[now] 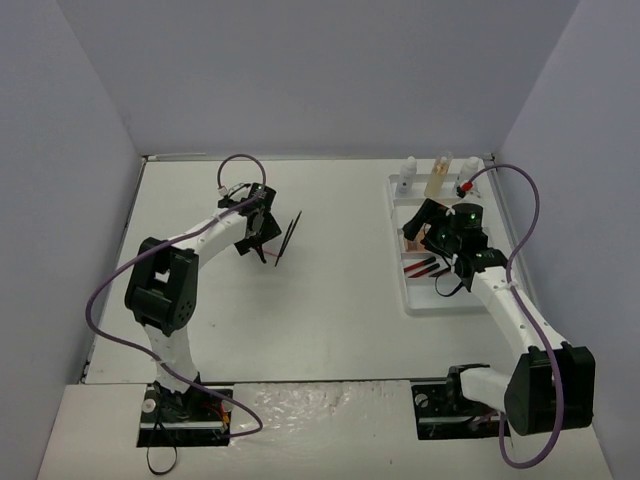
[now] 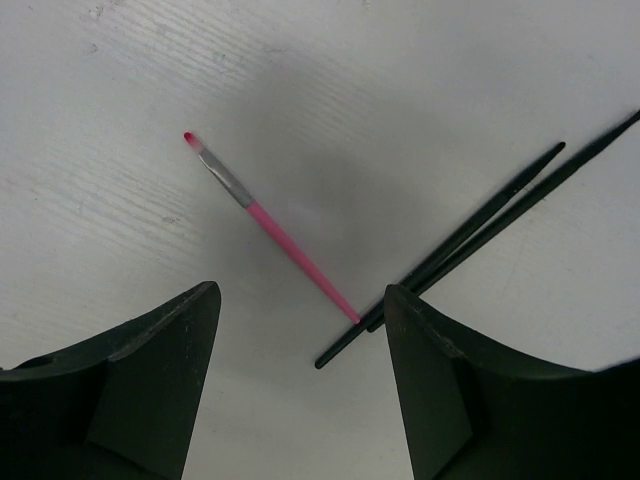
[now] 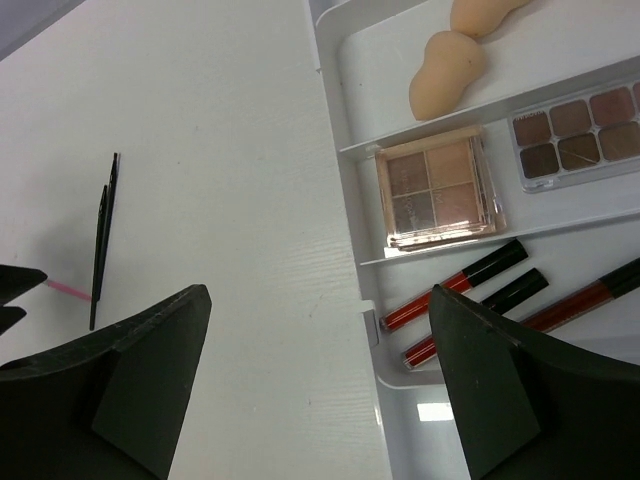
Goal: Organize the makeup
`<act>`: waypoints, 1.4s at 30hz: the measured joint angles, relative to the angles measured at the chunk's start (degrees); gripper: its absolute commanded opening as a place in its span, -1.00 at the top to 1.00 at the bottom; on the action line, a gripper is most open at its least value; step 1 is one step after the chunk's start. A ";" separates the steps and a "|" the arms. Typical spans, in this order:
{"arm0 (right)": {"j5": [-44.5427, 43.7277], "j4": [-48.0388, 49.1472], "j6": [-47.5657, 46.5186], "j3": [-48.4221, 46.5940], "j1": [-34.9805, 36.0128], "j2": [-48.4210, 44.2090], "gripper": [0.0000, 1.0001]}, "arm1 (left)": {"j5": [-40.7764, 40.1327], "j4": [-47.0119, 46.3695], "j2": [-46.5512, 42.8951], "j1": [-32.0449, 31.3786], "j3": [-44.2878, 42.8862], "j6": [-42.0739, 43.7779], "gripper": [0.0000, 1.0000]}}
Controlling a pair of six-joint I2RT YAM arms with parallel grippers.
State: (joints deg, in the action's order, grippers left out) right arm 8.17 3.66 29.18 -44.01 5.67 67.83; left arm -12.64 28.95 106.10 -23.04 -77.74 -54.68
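A pink-handled brush (image 2: 270,225) and two thin black brushes (image 2: 480,225) lie on the table under my left gripper (image 2: 300,380), which is open and empty above them. The black brushes also show in the top view (image 1: 290,238). My right gripper (image 3: 320,390) is open and empty above the left edge of the white tray (image 1: 440,303). In the tray lie beige sponges (image 3: 447,73), two eyeshadow palettes (image 3: 440,187) and red-and-black lip tubes (image 3: 455,283). Two white bottles (image 1: 407,176) and an amber-liquid bottle (image 1: 437,175) stand at the tray's far end.
White walls close the table at the back and both sides. A purple cable (image 1: 240,160) loops over each arm. The bare table top (image 1: 340,250) lies between the brushes and the tray.
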 measured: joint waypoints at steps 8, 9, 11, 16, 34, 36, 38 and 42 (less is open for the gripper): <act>1.71 -0.94 -3.20 0.00 0.08 -4.38 -1.00 | -0.47 2.60 4.17 1.21 -1.17 -3.70 -0.09; 1.75 -1.02 -3.48 0.00 0.15 -4.69 -1.00 | -0.47 3.00 4.54 1.42 -1.49 -4.09 -0.05; 1.74 -1.15 -3.89 0.00 0.49 -5.06 -1.00 | -0.47 3.42 5.40 1.78 -2.33 -4.58 0.02; 1.72 -1.35 -4.90 0.00 1.91 -5.22 -1.00 | -0.42 3.90 7.61 2.45 -3.83 -5.64 0.15; 1.72 -1.37 -6.17 0.11 2.69 -6.10 -1.00 | -0.15 7.18 8.96 4.80 -5.29 -4.20 1.00; 2.15 -1.37 -6.43 0.11 2.69 -6.10 -1.00 | -0.47 7.01 8.53 4.86 -4.75 -2.68 1.00; 2.85 -1.38 -6.71 0.08 2.88 -6.07 -1.00 | -0.53 6.88 7.61 5.02 -3.50 -0.61 1.00; 5.77 -1.63 -7.30 -1.19 4.34 -4.66 -1.00 | 1.61 3.72 2.71 5.25 1.67 6.05 1.00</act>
State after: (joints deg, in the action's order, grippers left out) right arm 13.94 2.03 21.88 -45.20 10.01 63.17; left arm -11.02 32.67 108.80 -17.78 -76.06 -48.63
